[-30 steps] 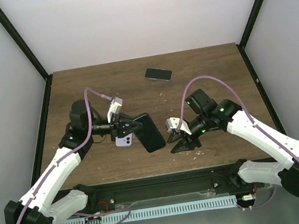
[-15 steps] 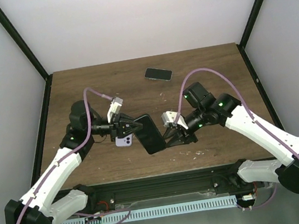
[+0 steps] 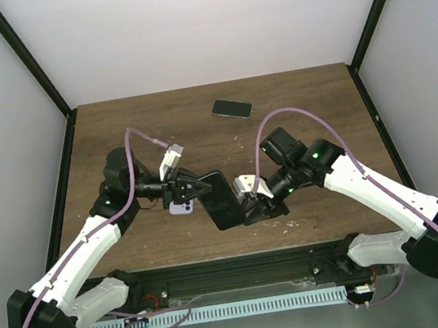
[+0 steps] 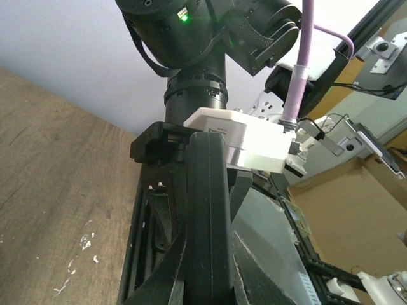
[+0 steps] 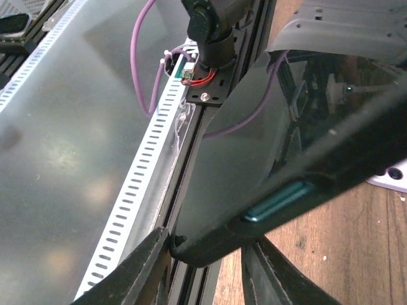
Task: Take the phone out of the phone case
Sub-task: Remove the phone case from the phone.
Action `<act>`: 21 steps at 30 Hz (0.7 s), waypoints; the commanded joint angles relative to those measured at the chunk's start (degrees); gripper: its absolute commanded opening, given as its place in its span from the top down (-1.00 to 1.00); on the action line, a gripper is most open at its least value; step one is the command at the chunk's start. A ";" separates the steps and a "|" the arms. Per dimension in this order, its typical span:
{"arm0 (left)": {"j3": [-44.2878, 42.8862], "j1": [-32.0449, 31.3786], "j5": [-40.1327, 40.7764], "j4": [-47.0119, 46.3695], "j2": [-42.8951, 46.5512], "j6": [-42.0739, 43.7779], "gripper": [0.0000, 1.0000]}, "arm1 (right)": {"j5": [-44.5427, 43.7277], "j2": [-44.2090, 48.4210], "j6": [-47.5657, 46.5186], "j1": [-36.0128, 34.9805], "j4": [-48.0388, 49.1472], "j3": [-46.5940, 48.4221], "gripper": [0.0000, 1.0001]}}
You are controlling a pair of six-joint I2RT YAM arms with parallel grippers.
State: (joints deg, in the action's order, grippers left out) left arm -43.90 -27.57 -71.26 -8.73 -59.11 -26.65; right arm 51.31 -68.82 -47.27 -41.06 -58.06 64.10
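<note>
One cased phone [image 3: 219, 199], dark, raised on edge just toward 6 o'clock of the table's [image 3: 318, 108] middle. At its 9 o'clock end, left gripper [image 3: 195, 189] pinched tight on the rim. At its 3 o'clock end, right gripper [image 3: 245, 201] part open, fingers straddling the lower corner; firm bite or mere contact, cannot tell. Probably stiff, glossy, slippery glass inside a springy shell; fairly heavy, breakable if dropped. Best to pin the shell's edge and peel one corner away, sparing the screen. Counted: two arms, one second phone [image 3: 231, 108] flat at 12 o'clock, one lilac slab [image 3: 182, 208] under the left gripper.
</note>
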 commanded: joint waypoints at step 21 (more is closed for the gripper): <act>-0.56 -4.33 -7.98 -3.74 -4.54 -1.89 1.00 | -11.28 0.31 -11.65 -4.04 -2.18 5.29 0.50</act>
State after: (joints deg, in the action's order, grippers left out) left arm -43.88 -30.59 -73.84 -11.99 -63.11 -26.79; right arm 44.23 -68.53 -53.87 -44.84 -62.76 65.41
